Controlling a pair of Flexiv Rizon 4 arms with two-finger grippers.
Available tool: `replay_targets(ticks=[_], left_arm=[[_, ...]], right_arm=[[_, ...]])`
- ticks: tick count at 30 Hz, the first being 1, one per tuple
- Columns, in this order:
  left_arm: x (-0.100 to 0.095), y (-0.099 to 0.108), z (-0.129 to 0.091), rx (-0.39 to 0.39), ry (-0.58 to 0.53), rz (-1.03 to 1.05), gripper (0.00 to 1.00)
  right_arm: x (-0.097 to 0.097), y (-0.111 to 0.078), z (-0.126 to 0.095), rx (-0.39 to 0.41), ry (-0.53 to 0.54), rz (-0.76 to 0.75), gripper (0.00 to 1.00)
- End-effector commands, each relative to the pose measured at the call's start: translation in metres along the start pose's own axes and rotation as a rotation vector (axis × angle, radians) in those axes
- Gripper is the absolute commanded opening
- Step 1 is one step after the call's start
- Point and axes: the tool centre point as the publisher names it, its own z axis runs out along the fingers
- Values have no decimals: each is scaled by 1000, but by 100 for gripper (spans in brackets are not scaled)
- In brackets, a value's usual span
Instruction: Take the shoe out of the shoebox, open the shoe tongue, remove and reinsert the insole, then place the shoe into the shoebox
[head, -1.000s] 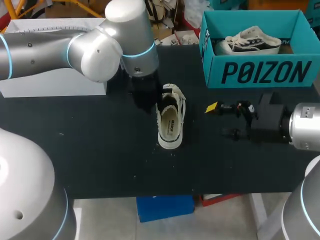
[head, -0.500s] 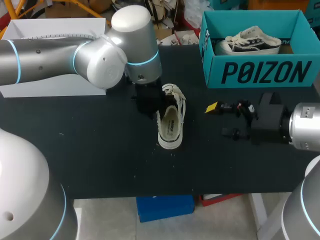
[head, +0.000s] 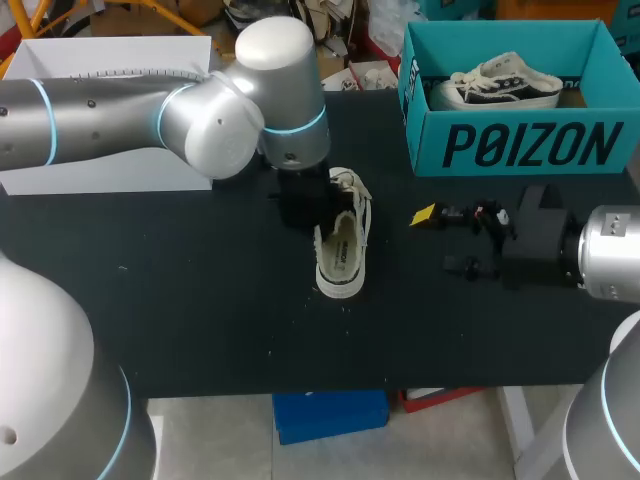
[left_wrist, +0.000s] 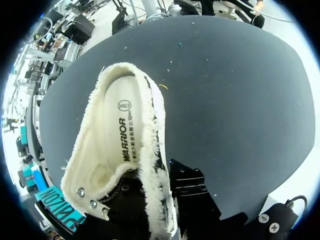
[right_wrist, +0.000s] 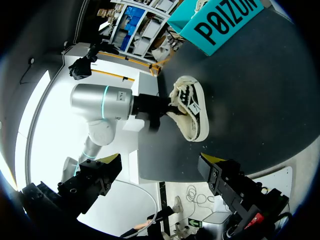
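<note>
Head view half-hides left tool (head: 305, 205) at shoe (head: 341, 250) (grip unclear); right tool (head: 438, 240) gapes empty.

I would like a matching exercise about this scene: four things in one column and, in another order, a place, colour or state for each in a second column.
Column one:
1. shoe showing its insole
2. second shoe
3. shoebox
4. right pincer

Column two:
a. teal
b. open, holding nothing
c. inside the box
d. on the black table, outside the box

Pairs: 1-d, 2-c, 3-a, 4-b.
</note>
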Motion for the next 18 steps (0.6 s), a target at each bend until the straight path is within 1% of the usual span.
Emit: replay_targets(ticks=[1, 2, 3, 4, 10, 12, 15, 18], left_arm=[[-2, 2, 4, -14, 21, 4, 0], [-2, 2, 4, 6, 5, -5, 0], [-3, 1, 3, 10, -3, -8, 0], [-3, 1, 2, -1, 3, 3, 0], [-4, 2, -6, 11, -7, 3, 0], [-5, 1, -12, 34, -23, -2, 0], [-8, 1, -25, 38, -45, -4, 0], [-11, 2, -44, 37, -57, 5, 0]], right_arm=[[0, 0, -1, 1, -1, 0, 100], [0, 0, -1, 1, -1, 0, 100], [0, 0, -1, 1, -1, 0, 100], [0, 0, -1, 1, -1, 0, 100], [0, 0, -1, 1, -1, 0, 100], [0, 0, -1, 1, -1, 0, 100], [0, 0, -1, 1, -1, 0, 100], [0, 0, -1, 1, -1, 0, 100]])
